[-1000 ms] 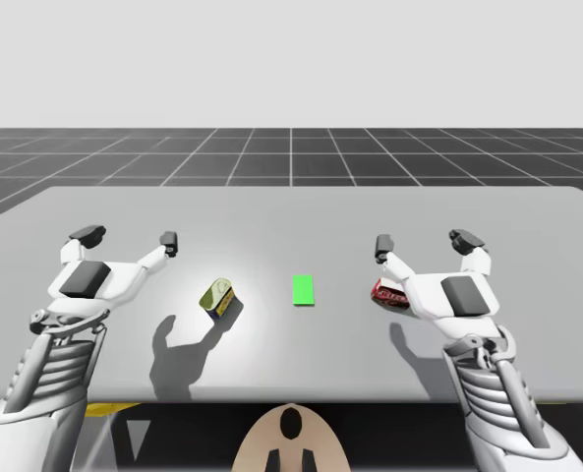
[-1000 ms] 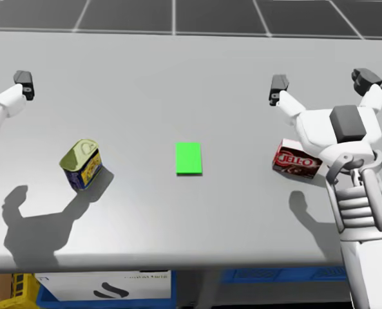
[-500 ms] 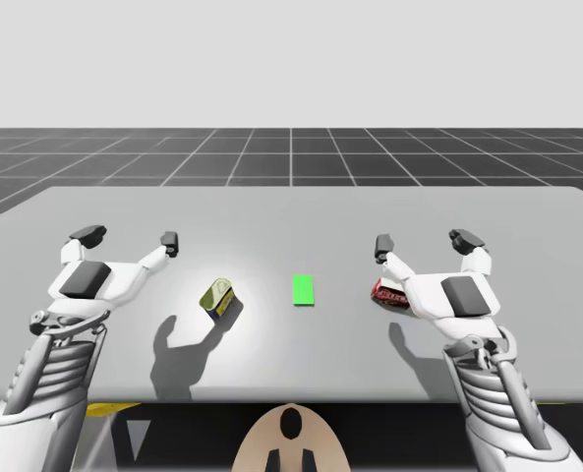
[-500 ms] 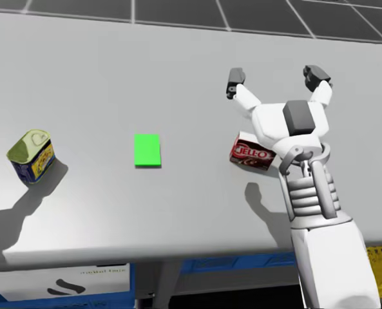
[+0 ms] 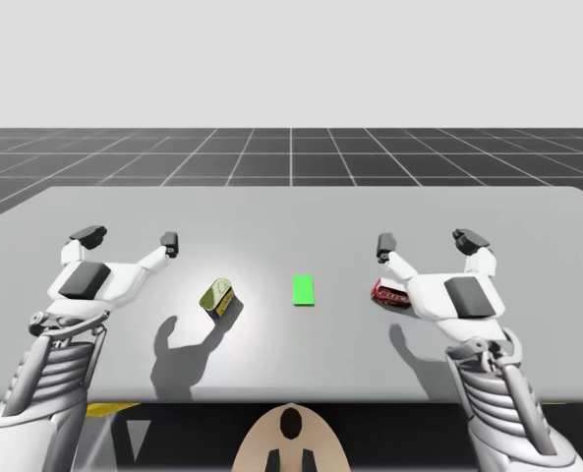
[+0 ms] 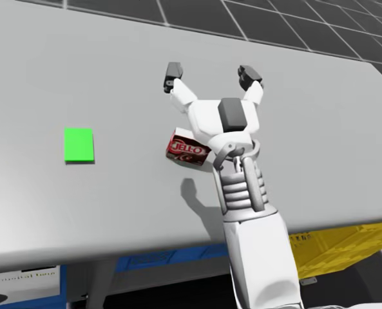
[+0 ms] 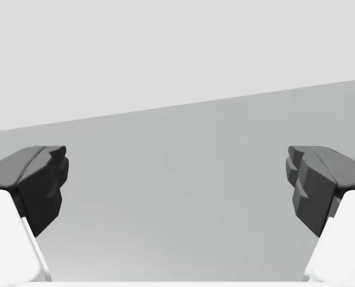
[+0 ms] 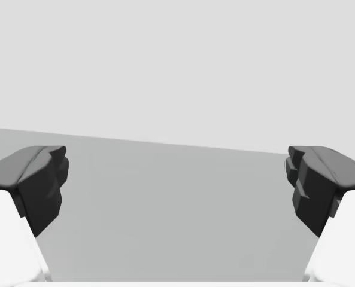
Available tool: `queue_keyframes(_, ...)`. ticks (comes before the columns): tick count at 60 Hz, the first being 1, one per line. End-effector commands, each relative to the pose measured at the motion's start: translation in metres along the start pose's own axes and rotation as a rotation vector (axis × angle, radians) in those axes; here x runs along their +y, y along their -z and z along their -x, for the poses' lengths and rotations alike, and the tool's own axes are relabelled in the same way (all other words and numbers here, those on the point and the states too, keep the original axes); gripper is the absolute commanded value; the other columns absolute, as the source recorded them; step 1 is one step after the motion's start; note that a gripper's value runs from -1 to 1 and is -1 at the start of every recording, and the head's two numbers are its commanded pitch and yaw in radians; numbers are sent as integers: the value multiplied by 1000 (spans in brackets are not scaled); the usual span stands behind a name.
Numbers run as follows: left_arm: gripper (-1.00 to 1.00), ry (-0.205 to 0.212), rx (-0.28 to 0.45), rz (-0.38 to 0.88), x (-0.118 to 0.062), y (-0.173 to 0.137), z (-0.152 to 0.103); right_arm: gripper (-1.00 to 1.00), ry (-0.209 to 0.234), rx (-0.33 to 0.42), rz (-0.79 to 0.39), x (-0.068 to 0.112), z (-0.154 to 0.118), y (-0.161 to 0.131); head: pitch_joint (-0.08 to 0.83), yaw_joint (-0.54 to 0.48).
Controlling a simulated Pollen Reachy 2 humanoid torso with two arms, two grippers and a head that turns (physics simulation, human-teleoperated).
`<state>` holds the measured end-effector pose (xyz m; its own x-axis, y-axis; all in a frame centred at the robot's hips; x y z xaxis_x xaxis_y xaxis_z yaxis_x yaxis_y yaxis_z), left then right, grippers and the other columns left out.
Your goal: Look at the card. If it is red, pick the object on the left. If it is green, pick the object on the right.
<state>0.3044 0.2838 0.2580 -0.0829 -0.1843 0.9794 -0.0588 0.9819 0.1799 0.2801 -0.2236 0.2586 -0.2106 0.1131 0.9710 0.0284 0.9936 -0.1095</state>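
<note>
Just a plain grey table (image 5: 291, 211) stretching across the middle of the high view, with three things on it in a rough row. A flat green card (image 5: 304, 290) lies dead centre. A small can (image 5: 219, 296) with a yellowish top sits left of it and a red box (image 5: 389, 293) right of it, all well apart.

A grey table (image 5: 291, 211) stands on a dark gridded floor (image 5: 291, 147) under a pale backdrop.

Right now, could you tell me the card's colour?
Green; the card shows best in the head view.
</note>
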Motion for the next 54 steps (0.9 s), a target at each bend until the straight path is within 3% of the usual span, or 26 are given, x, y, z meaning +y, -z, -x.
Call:
queue_keyframes(1, -1000, -7, 1, -2, 2, -1, 0, -1000, 45, 1, 31, 5, -7, -11, 705, -402)
queue_keyframes(6, -1000, -10, 2, -2, 2, -1, 0, -1000, 33, 18, 75, 9, -10, -24, 697, -400)
queue_keyframes(11, -1000, -11, 4, 2, 1, -1, 0, -1000, 50, 53, 100, 16, -12, -40, 689, -403)
queue_keyframes(14, -1000, -12, 4, 2, 2, -1, 0, -1000, 67, 66, 89, 23, -12, -53, 683, -408)
queue_keyframes(18, -1000, -14, 4, -1, 2, 0, 0, -1000, 128, 94, 89, 33, -9, -70, 676, -417)
queue_keyframes(31, -1000, -13, 12, 1, 1, 1, 2, -1000, 208, 177, 110, 54, 11, -109, 676, -427)
queue_keyframes(40, -1000, -11, 16, 0, 0, 1, 3, -1000, 220, 181, 136, 61, 33, -116, 675, -429)
queue_keyframes(42, -1000, -11, 16, 0, 0, 1, 3, -1000, 252, 194, 149, 62, 42, -114, 676, -430)
queue_keyframes(48, -1000, -11, 15, 0, 0, 1, 3, -1000, 266, 214, 167, 61, 54, -108, 677, -430)
queue_keyframes(54, -1000, -12, 14, 0, 0, 2, 3, -1000, 310, 262, 201, 58, 66, -94, 675, -430)
